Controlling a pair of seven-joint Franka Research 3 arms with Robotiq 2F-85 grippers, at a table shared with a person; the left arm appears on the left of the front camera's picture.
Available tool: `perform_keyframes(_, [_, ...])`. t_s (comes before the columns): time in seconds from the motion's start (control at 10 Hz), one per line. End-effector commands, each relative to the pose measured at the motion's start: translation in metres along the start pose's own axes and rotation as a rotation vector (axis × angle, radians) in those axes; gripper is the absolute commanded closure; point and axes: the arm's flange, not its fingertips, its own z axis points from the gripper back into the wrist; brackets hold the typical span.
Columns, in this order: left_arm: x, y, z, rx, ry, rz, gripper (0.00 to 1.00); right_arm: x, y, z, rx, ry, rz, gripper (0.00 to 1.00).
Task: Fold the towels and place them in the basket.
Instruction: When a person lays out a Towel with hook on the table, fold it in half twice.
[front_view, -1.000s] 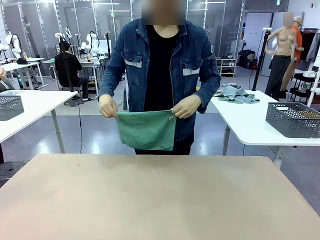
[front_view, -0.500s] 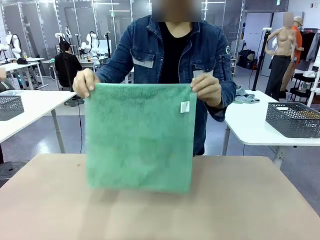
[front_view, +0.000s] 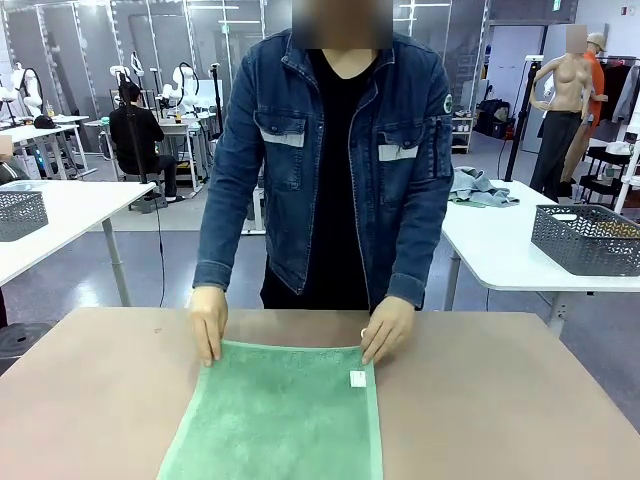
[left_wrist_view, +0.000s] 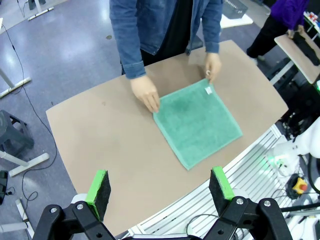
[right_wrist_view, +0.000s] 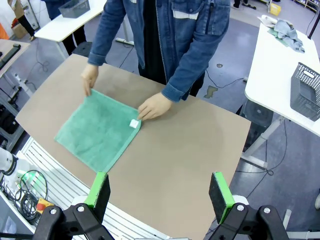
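Observation:
A mint green towel (front_view: 275, 415) with a small white label (front_view: 357, 378) lies spread flat on the brown table (front_view: 500, 400). The person's two hands (front_view: 208, 325) press on its far corners. From the left wrist view the towel (left_wrist_view: 197, 122) lies far below my left gripper (left_wrist_view: 160, 186), which is open and holds nothing. My right gripper (right_wrist_view: 159, 192) is also open and high above the table, with the towel (right_wrist_view: 97, 130) to its left. A dark grey wire-mesh basket (front_view: 588, 238) stands on a white table at the right.
A crumpled blue-grey cloth (front_view: 478, 187) lies on that white side table. Another wire basket (front_view: 20, 212) sits on a white table at the left. The person stands at the brown table's far edge.
The person held the green towel folded, then shook it open upright, and has now laid it flat on the table.

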Motion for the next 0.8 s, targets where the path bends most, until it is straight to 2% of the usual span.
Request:
perform_keyframes(0.0, [0.0005,-0.0016,-0.0008,-0.01,0.005,-0.015,0.0,-0.0001,0.0006,0.0005,0.006,-0.002,0.005,0.0])
perform_keyframes(0.7, [0.0005,-0.0016,-0.0008,-0.01,0.005,-0.015,0.0,-0.0001,0.0006,0.0005,0.006,-0.002,0.005,0.0])
